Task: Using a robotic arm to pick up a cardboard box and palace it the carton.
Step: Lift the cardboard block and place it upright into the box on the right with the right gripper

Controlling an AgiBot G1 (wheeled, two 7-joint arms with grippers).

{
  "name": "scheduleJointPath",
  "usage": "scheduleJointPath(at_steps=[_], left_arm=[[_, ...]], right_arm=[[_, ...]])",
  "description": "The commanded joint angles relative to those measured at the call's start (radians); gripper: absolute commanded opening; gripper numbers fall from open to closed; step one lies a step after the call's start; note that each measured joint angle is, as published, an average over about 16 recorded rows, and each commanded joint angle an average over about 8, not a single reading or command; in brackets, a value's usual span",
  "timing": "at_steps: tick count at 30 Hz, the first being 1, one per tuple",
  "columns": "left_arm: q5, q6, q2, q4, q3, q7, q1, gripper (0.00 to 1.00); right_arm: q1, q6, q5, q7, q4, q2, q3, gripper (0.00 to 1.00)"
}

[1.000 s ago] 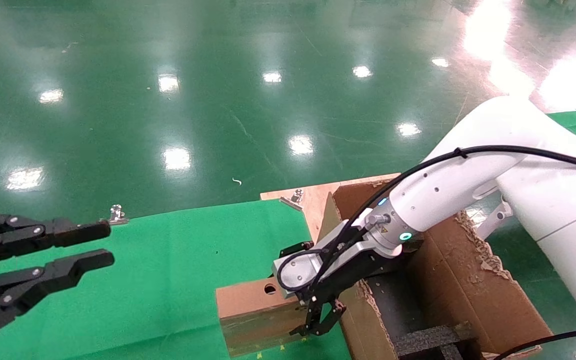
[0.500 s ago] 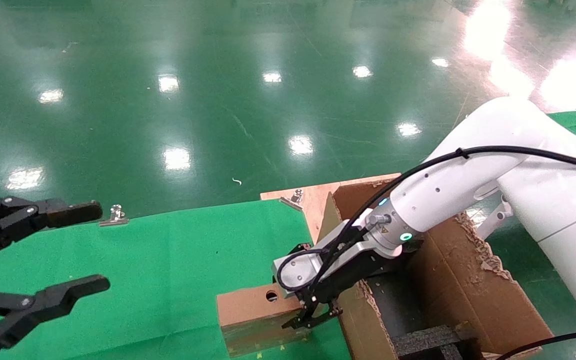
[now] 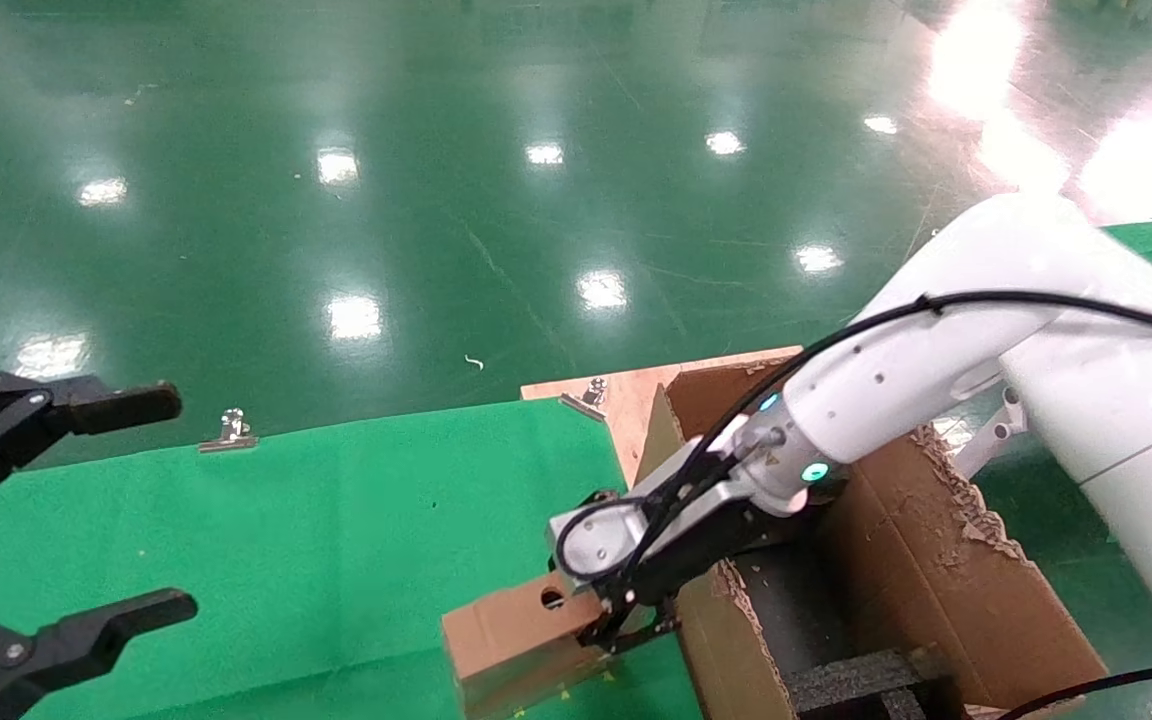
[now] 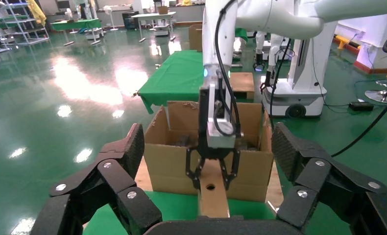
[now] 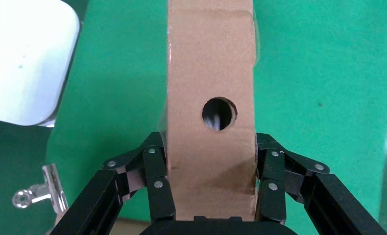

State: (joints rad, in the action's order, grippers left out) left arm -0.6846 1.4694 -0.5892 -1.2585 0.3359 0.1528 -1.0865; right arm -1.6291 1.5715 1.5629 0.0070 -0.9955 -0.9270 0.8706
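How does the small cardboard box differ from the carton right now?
The cardboard box is small and oblong with a round hole in one long, narrow face; the carton is far larger, open-topped, with ragged torn edges and black foam inside. The cardboard box is clamped in the right claw over the green cloth; the carton stands free beside it. Both are brown cardboard.

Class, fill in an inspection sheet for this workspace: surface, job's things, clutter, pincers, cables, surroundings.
Surface: green cloth-covered table.
Job's things: small brown cardboard box with a round hole, tilted, one end raised; large torn brown corrugated carton holding black foam blocks.
Clutter: silver binder clips at the cloth's far edge.
Pincers: right pincer shut on the small box's sides; left pincer open, hovering apart over the cloth.
Cables: black cable along the white right arm.
Surroundings: glossy green floor; shelving and tables far off.
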Motion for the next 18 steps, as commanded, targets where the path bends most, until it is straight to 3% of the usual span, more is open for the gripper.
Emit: scheduleJointPath(at_steps=[1, 12, 18], left_arm=[[0.000, 0.000, 0.000, 0.000, 0.000, 0.000, 0.000, 1.00], [0.000, 0.000, 0.000, 0.000, 0.000, 0.000, 0.000, 1.00], [0.000, 0.000, 0.000, 0.000, 0.000, 0.000, 0.000, 1.00]], right_arm=[[-0.015, 0.000, -0.008, -0.002, 0.001, 0.006, -0.004, 0.00], [-0.304, 0.013, -0.044, -0.012, 0.051, 0.095, 0.009, 0.00], [-0.405, 0.013, -0.050, 0.022, 0.029, 0.163, 0.057, 0.00]])
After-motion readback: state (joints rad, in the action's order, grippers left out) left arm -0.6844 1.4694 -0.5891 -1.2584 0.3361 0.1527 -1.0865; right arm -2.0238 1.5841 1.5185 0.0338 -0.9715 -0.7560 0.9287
